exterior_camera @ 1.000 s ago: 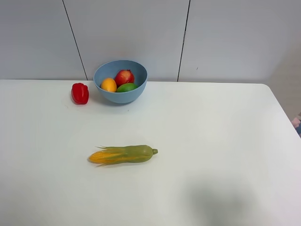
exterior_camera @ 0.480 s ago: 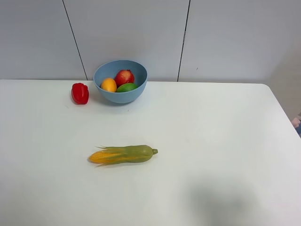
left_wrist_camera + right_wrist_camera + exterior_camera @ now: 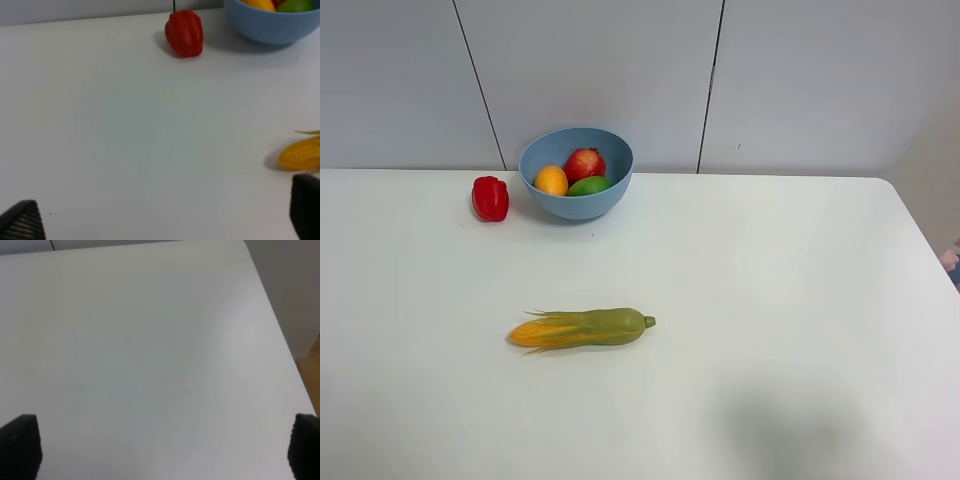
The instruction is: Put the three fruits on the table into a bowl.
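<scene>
The white table [image 3: 770,300] holds the bowl [image 3: 576,205] just left of centre with pomegranate [image 3: 585,162], mango [image 3: 551,180] and lime [image 3: 588,186] inside; both grippers, left gripper [image 3: 160,220] and right gripper [image 3: 160,450], spread wide and empty, should simply keep clear.

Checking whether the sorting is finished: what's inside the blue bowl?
The bowl holds a pomegranate, a mango and a lime. Its wall hides their undersides and the bottom.

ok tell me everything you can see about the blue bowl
The bowl is round, deep, light blue and glossy, plastic by the look of it. It stands upright on the table near the back edge. Inside sit a pomegranate, a mango and a lime. A red pepper stands just left of it, apparently not touching.
</scene>
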Robot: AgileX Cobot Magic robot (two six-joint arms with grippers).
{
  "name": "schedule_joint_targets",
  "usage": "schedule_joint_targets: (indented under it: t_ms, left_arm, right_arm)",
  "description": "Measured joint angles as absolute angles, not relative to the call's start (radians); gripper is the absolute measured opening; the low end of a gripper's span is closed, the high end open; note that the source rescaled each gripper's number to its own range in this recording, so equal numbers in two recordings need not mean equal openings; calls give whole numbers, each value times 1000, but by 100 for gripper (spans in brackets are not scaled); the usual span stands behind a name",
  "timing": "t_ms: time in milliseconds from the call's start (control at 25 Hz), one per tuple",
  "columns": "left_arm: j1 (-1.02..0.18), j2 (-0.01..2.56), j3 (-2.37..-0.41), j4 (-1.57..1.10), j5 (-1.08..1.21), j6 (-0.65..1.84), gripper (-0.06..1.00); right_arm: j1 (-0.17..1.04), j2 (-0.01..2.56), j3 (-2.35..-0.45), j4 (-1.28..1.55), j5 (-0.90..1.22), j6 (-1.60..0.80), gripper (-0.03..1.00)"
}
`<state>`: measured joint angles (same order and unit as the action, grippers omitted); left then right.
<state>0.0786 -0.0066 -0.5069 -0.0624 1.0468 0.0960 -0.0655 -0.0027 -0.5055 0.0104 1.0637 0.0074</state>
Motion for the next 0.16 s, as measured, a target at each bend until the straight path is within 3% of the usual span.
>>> schedule_joint_targets:
  t_ms: [160]
  left_arm:
    - [79,-7,-507,-62,1047,96,100]
  right_arm:
    - [-66,-3,-506,10,1064,11,99]
